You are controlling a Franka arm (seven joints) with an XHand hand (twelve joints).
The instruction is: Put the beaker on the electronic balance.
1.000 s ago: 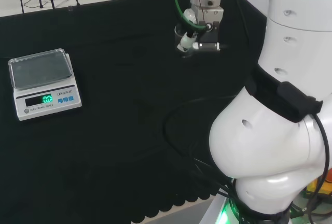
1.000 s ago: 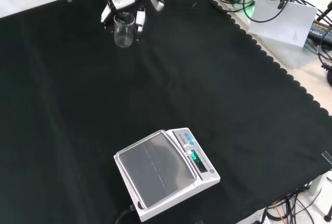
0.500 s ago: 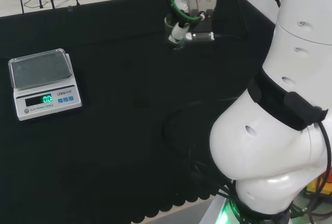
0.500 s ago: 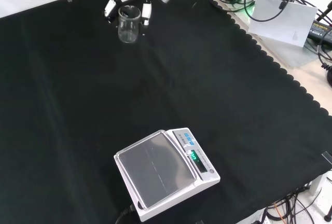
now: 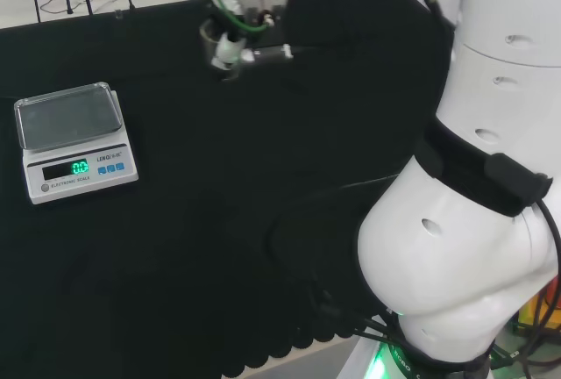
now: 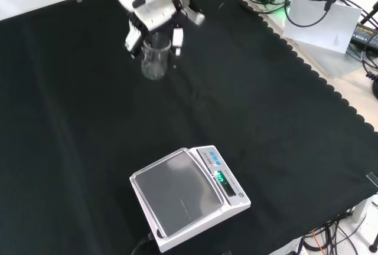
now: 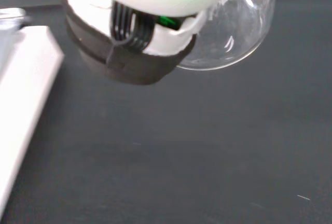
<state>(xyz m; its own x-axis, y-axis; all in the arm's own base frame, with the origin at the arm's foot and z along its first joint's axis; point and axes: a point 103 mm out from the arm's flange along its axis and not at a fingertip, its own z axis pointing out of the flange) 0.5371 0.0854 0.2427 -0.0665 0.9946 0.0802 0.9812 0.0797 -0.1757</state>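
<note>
While the hand (image 6: 152,8) carried the beaker (image 6: 155,60) above the black cloth of the bench (image 6: 266,119), the step in hand appeared to be the carry toward the electronic balance (image 6: 188,199), with the placing not yet done. Its fingers (image 6: 176,35) were curled down round the upper wall of the glass, grasping it from above, as the front view showed. In that view the beaker hung in the upper left part of the cloth, well apart from the balance, which stood nearer the camera with its pan (image 6: 177,191) bare. In the head view the hand (image 5: 237,41) sat to the right of the balance (image 5: 74,140) and farther back.

The beaker stood about upright, its long axis close to vertical, mouth up under the palm and base down; the wrist view showed its clear rounded base (image 7: 236,27) beside the hand (image 7: 140,32). It looked empty, though clear glass made that hard to judge.

The next move likely called for bringing the beaker across until it hung over the middle of the pan, then lowering it with the base level, and releasing only once the glass rested flat.
</note>
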